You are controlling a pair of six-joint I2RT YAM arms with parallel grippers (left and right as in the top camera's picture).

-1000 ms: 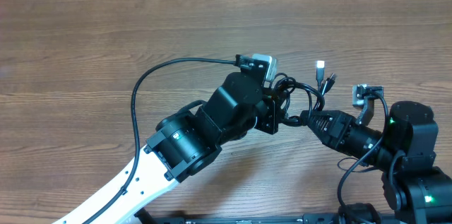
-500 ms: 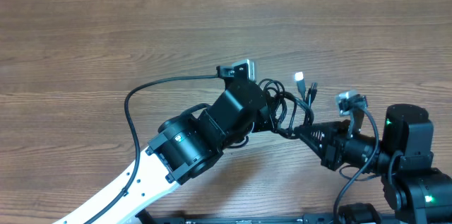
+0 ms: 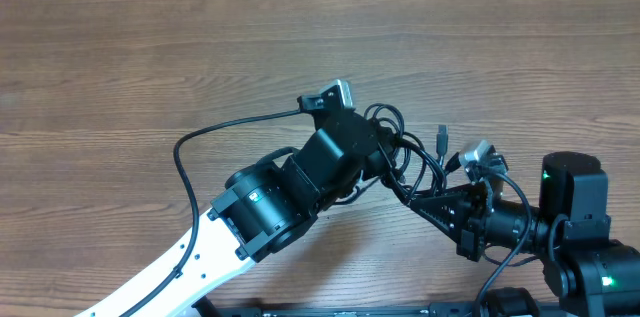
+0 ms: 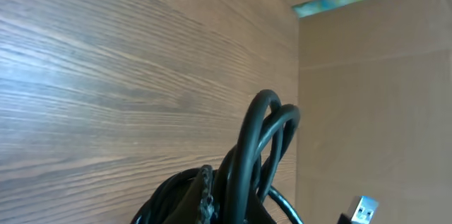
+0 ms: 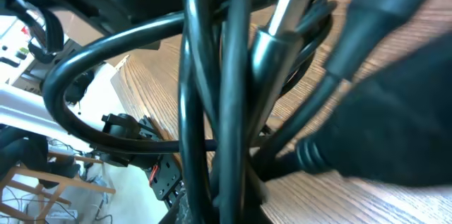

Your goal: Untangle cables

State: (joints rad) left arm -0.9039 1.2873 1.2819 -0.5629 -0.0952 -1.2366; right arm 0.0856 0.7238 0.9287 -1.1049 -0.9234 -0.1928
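Note:
The cables (image 3: 405,147) are a bunch of thin black loops held above the wooden table (image 3: 150,57) between my two grippers. One small plug (image 3: 441,135) sticks out on the right. My left gripper (image 3: 385,160) is shut on the left side of the bunch. In the left wrist view the loops (image 4: 261,146) rise from between its fingers, with a silver USB plug (image 4: 361,208) at the lower right. My right gripper (image 3: 408,195) is shut on the lower side of the bunch. In the right wrist view cables (image 5: 212,97) and a metal plug (image 5: 282,12) fill the frame.
A thicker black wire (image 3: 190,142) belonging to the left arm curves over the table to its wrist camera (image 3: 330,97). The right arm's base (image 3: 580,227) stands at the front right corner. A cardboard wall (image 4: 367,75) borders the far side.
My right gripper has moved toward the front edge with the bunch. The right arm has swung lower and now points up-left. The bright lit plug tip no longer shows.

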